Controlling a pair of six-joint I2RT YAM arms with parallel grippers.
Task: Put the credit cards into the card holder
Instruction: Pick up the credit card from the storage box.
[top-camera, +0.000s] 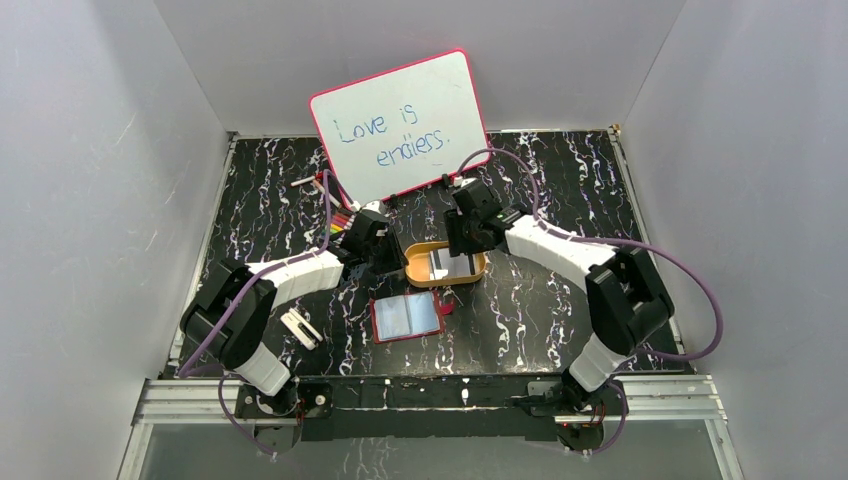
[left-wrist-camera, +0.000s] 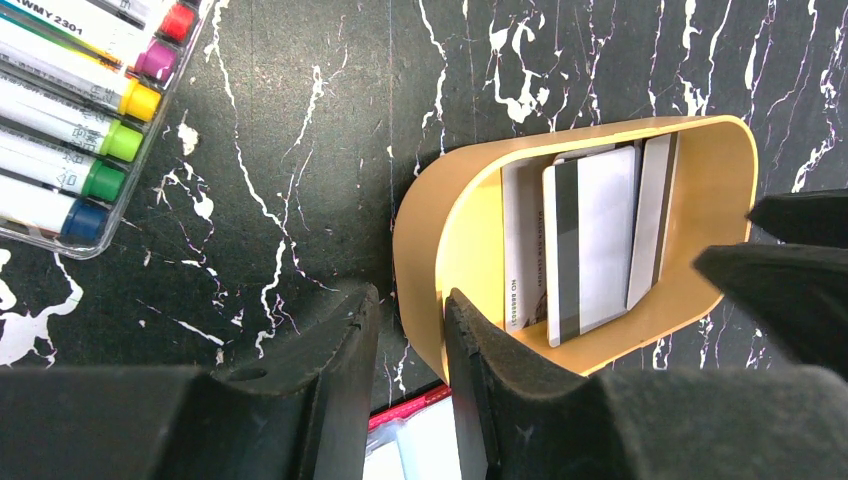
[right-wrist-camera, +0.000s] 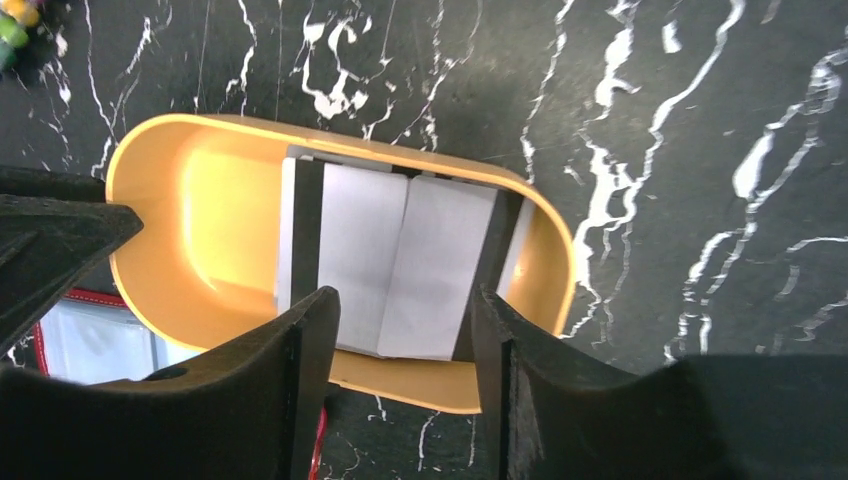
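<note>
- The card holder (left-wrist-camera: 405, 410) shows only as a red edge and a clear sleeve, cut off at the bottom behind the left claw (left-wrist-camera: 412, 295).
- Whether that claw pinches the wall of the orange tray (left-wrist-camera: 430, 230) cannot be told.
- The credit cards (left-wrist-camera: 590, 240) overlap, hiding the lower ones; their print is too small to read.
- The marker set (left-wrist-camera: 70, 110) runs off the picture's left edge.

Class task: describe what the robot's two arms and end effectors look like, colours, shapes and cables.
The left arm and right arm have white links between black joints, and a purple cable loops off each. The left end effector and right end effector each carry two blocky matte-black fingers.
</note>
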